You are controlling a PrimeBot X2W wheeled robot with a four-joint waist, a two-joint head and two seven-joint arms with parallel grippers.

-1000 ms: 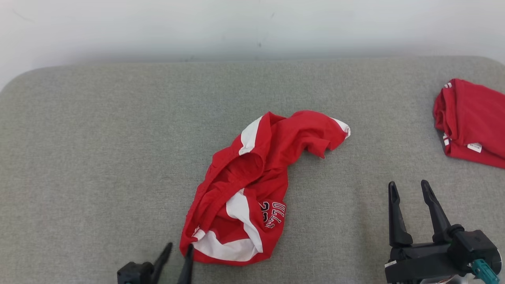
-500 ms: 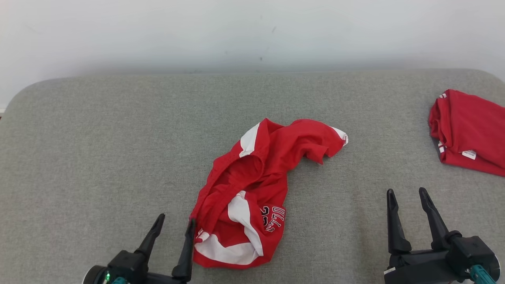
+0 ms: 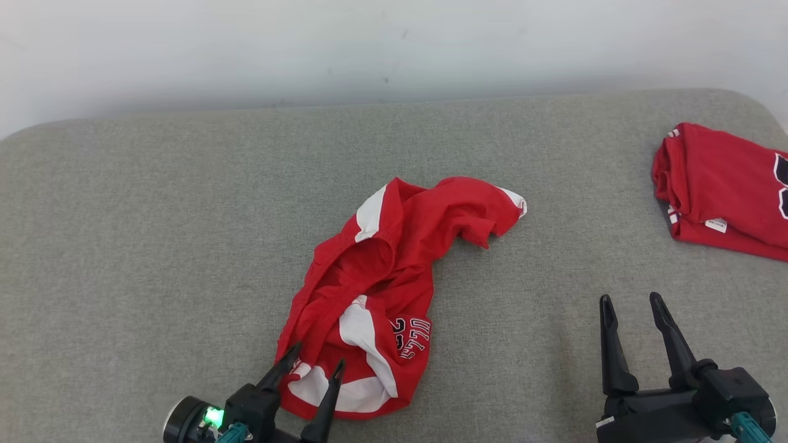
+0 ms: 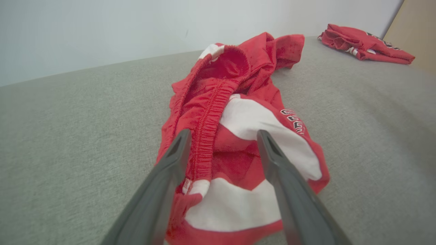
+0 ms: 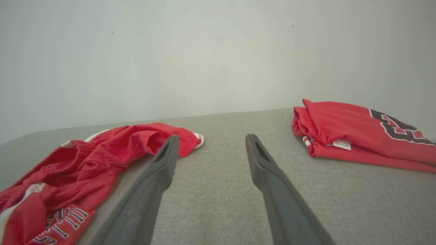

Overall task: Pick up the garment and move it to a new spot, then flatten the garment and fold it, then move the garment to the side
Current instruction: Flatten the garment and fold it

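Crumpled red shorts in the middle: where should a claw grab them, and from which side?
Probably the gathered elastic waistband at the near end of the red shorts, coming in from the robot's own side. That band stands up as a thick ridge, easier to pinch than flat cloth, and the open left claw straddles it there.

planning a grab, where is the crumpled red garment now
Head view: the crumpled red garment lies centre on the grey surface, near end between the left gripper's open fingers, well left of the folded red garment.
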